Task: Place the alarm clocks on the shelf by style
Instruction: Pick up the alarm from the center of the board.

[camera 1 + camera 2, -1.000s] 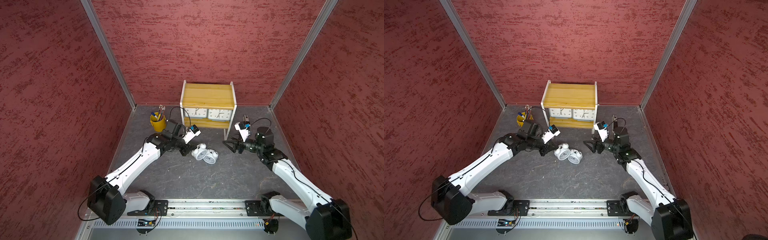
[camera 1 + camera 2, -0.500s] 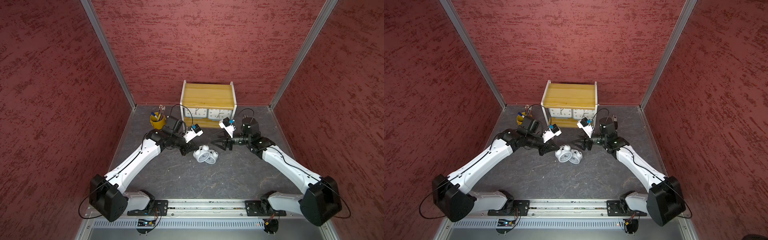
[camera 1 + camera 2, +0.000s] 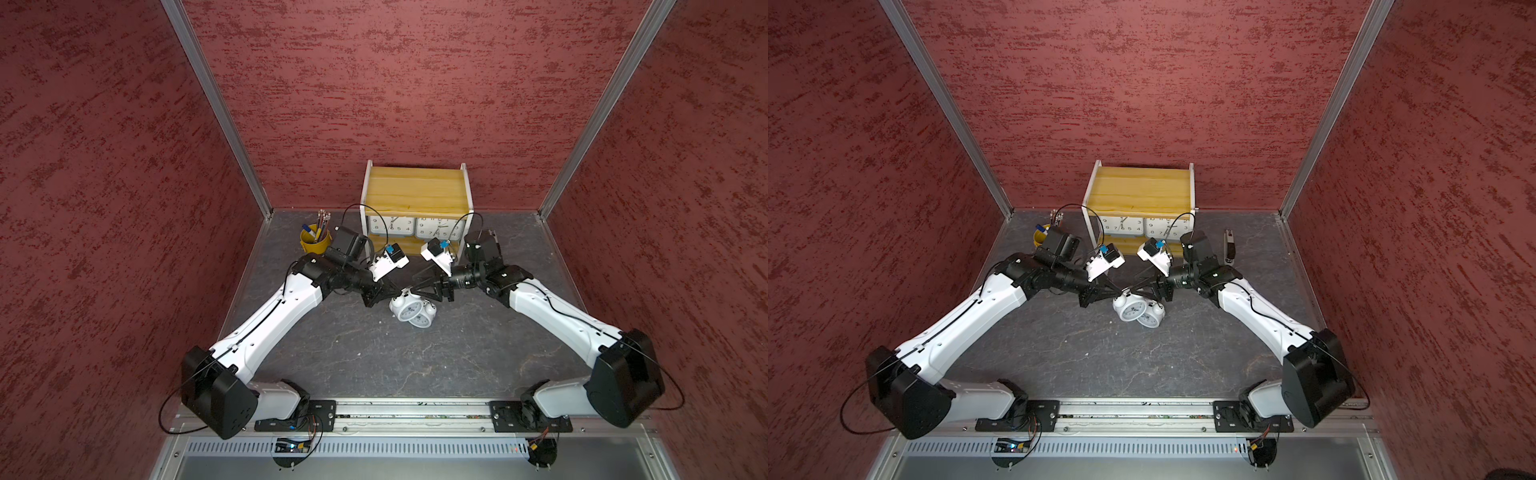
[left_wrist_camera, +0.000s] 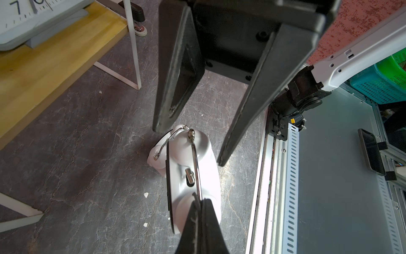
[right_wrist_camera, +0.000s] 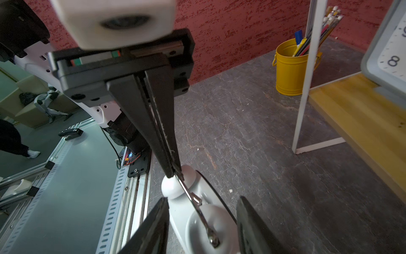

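— Where do the clocks sit relative to the shelf (image 3: 417,189)?
— A grey rounded-rectangular clock (image 3: 388,226) and a second grey clock (image 3: 439,227), both with white dials, stand side by side on its lower yellowish wooden board, inside the thin white metal frame. In front of the shelf, above the dark veined table (image 3: 374,357), a glossy white twin-bell clock (image 3: 409,308) hangs from the left pincer, and a second white clock (image 3: 423,320) stands on the table.
— And the pincers?
— The left pincer (image 4: 198,203) is clamped tight on the first white clock's thin wire handle (image 4: 196,158). The right pincer (image 5: 201,200) has its flat black jaws parted, one on either side of that same clock's domed bell. A yellow metal bucket (image 3: 316,245) of pens stands beside the shelf
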You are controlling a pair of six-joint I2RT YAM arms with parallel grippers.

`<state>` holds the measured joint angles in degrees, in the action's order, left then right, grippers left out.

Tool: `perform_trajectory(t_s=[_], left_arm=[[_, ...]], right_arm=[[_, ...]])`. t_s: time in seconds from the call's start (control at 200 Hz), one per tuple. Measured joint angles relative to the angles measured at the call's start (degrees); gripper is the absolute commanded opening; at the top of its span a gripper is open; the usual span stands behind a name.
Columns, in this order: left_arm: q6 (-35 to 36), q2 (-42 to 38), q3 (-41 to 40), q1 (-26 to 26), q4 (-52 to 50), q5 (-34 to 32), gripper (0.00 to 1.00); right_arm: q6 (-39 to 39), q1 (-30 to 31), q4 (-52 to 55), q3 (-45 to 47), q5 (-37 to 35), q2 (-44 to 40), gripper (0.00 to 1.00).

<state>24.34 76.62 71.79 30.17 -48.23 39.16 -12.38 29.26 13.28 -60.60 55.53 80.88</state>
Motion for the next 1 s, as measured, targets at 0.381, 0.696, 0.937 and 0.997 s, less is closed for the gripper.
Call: perform_trajectory(t_s=[0.381,0.696,0.937,0.997], left_arm=[[-0.04,0.00,0.02,0.07,0.31,0.00,0.00],[-0.07,0.00,0.00,0.07,1.18,-0.63,0.00],[-0.20,-0.28,-0.13,-0.09,2.19,-2.99,0.00],[-0.26,-0.63,-0.46,-0.04,2.82,-3.21,0.00]], right_arm=[[-2.16,0.94,3.74,-3.63,1.44,1.97,0.23],[-4.59,1.07,6.84,-5.14,1.27,3.85,0.21],[-5.46,1.09,8.13,-5.57,1.90,3.87,0.00],[-5.40,1.09,8.00,-5.64,1.86,3.85,0.00]])
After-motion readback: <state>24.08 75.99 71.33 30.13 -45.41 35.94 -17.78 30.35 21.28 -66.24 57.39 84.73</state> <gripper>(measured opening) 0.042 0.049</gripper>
